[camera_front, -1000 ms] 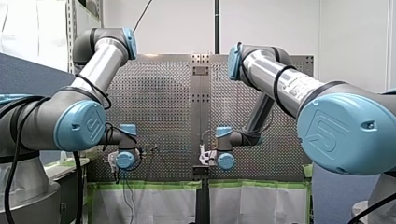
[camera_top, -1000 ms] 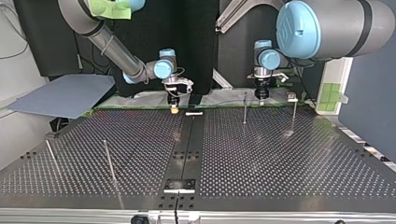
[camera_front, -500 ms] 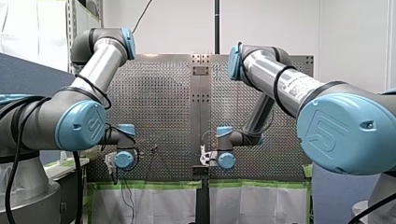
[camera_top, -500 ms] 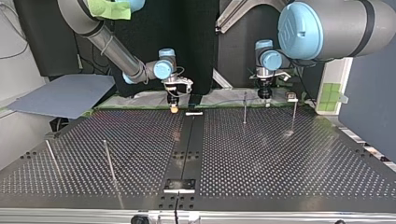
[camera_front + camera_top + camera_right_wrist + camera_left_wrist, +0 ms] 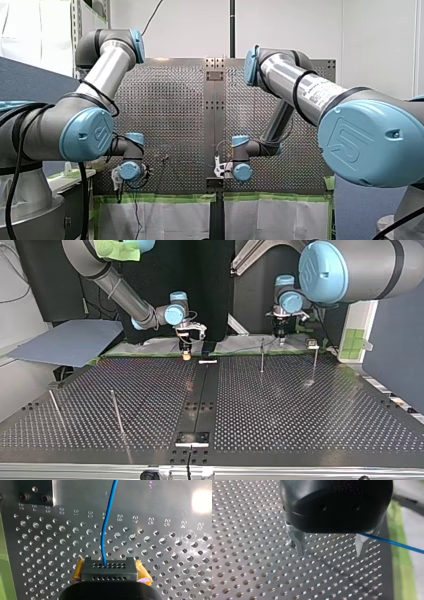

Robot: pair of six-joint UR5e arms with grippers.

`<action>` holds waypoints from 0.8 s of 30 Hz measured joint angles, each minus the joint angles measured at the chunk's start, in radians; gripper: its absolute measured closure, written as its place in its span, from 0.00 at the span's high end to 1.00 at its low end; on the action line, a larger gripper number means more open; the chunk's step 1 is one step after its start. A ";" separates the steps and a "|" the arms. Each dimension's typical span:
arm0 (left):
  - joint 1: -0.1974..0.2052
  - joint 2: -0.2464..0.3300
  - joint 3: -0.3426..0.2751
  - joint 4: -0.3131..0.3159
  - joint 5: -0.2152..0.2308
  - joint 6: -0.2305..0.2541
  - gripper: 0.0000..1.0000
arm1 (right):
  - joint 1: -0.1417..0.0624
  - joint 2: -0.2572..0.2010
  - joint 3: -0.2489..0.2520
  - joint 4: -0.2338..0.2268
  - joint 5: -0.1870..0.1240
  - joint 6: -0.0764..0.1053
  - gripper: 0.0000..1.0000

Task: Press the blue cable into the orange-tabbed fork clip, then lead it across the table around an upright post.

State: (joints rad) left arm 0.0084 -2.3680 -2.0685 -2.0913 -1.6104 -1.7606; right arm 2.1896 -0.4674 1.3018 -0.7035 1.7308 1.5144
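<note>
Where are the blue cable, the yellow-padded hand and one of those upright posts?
blue cable [image 5: 106, 513], right wrist view, mid-length.
right hand [image 5: 110, 568], right wrist view, between its fingertips.
upright post [image 5: 262, 356], top view, mid-shaft.

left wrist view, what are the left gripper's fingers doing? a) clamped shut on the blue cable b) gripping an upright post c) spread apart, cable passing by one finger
c: the left gripper shows its metal fingers well apart over the perforated table, the blue cable only passing beside one.

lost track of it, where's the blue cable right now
In the right wrist view the blue cable runs from my right gripper ahead over the perforated table.
</note>
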 joint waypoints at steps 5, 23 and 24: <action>-0.001 0.035 -0.041 -0.042 0.018 0.010 1.00 | -0.003 0.000 0.000 0.003 -0.002 0.000 0.00; -0.048 0.161 -0.161 -0.053 0.094 0.028 1.00 | -0.006 0.000 0.000 0.008 -0.006 0.001 0.00; -0.050 0.162 -0.161 -0.046 0.097 0.028 1.00 | -0.006 0.000 0.000 0.008 -0.006 0.001 0.00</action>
State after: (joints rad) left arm -0.0412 -2.2061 -2.2294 -2.1378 -1.5130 -1.7327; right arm 2.1837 -0.4674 1.3019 -0.6952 1.7244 1.5159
